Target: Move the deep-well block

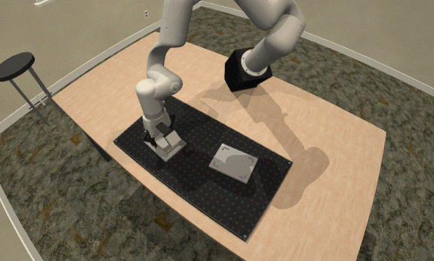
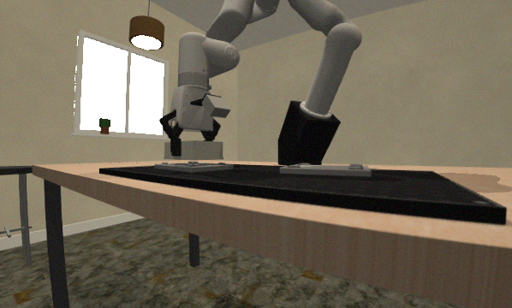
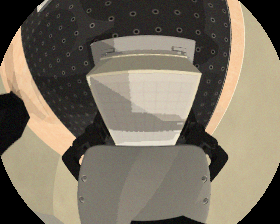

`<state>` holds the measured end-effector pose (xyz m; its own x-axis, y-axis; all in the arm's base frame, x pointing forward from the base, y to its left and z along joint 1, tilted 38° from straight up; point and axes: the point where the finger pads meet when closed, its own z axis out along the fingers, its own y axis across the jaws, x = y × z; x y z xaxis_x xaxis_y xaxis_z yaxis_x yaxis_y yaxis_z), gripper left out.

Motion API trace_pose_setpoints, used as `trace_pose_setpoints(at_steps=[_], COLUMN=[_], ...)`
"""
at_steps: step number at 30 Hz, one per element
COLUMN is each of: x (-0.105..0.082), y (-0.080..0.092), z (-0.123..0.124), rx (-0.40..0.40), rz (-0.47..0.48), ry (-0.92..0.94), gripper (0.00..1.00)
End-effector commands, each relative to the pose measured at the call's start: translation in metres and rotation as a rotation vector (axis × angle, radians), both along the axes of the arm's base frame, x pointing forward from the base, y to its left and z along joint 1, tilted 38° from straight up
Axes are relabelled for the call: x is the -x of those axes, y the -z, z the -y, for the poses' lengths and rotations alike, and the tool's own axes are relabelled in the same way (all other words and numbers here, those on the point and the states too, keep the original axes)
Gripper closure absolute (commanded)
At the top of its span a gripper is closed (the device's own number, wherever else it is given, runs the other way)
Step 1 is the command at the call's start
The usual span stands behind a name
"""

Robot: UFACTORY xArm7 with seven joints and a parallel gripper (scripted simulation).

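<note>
A pale grey rectangular deep-well block (image 2: 193, 150) is clamped between the black fingers (image 2: 175, 139) of the white arm's gripper (image 2: 193, 138), which is closed on the block's sides. The block is held level, just above a flat grey plate nest (image 2: 194, 166) at the near-window end of a black perforated mat (image 2: 367, 190); a narrow gap is seen between the block's underside and the nest in the exterior view. From above, the block (image 1: 168, 141) is seen partly hidden under the gripper (image 1: 158, 139), over that same nest (image 1: 168, 155). In the wrist view, the block (image 3: 145, 106) is framed by the nest's edge (image 3: 143, 46) beyond it. A second grey plate nest with dark corner locators (image 1: 234, 163) is seen well apart on the mat (image 1: 210, 196), bare. The mat is laid on a light wooden table (image 1: 329, 138), with the arm's black base (image 1: 235, 77) set behind it. A black round stool (image 1: 14, 66) is seen beside the table.
</note>
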<state>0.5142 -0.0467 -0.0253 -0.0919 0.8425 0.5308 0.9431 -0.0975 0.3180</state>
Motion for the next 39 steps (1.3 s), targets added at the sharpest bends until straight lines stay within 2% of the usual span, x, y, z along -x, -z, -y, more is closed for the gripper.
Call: trace_pose_setpoints(at_steps=[1,39], x=[-0.0009,-0.0024], y=[-0.0008,0.0031], z=[0.0015,-0.0012], rx=[0.002,0.002], rz=[0.002,0.002], ry=[0.002,0.002], gripper=[1.00,1.00])
